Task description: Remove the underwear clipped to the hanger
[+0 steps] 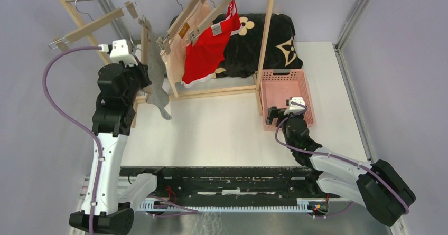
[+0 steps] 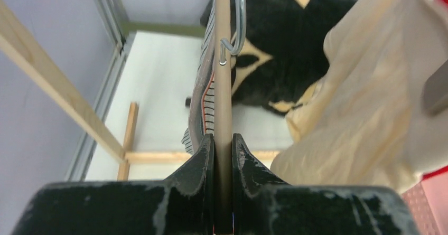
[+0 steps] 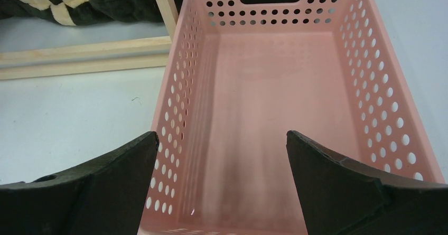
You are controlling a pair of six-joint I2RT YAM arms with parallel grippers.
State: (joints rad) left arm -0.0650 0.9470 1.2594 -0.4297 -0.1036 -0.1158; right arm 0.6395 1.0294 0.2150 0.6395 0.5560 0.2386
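Note:
Three underwear are clipped to wooden hangers: the grey-and-white striped one [image 1: 156, 76], off the rack's rail, and on the rail the pale beige one [image 1: 186, 34] and the bright red one [image 1: 207, 53]. My left gripper [image 1: 141, 80] is shut on the tan wooden bar of the striped one's hanger [image 2: 223, 76], which hangs steeply tilted. In the left wrist view the bar runs between my fingers [image 2: 201, 156], with the striped cloth [image 2: 205, 100] just left of it and the beige cloth [image 2: 370, 97] to the right. My right gripper [image 1: 274, 113] is open and empty over the pink basket [image 1: 302, 82].
An empty wooden hanger [image 1: 90, 26] hangs at the rail's left end. A black cushion with tan flower marks [image 1: 267, 39] lies behind the rack. The rack's wooden base bar [image 3: 79, 58] runs left of the empty pink basket [image 3: 174, 103].

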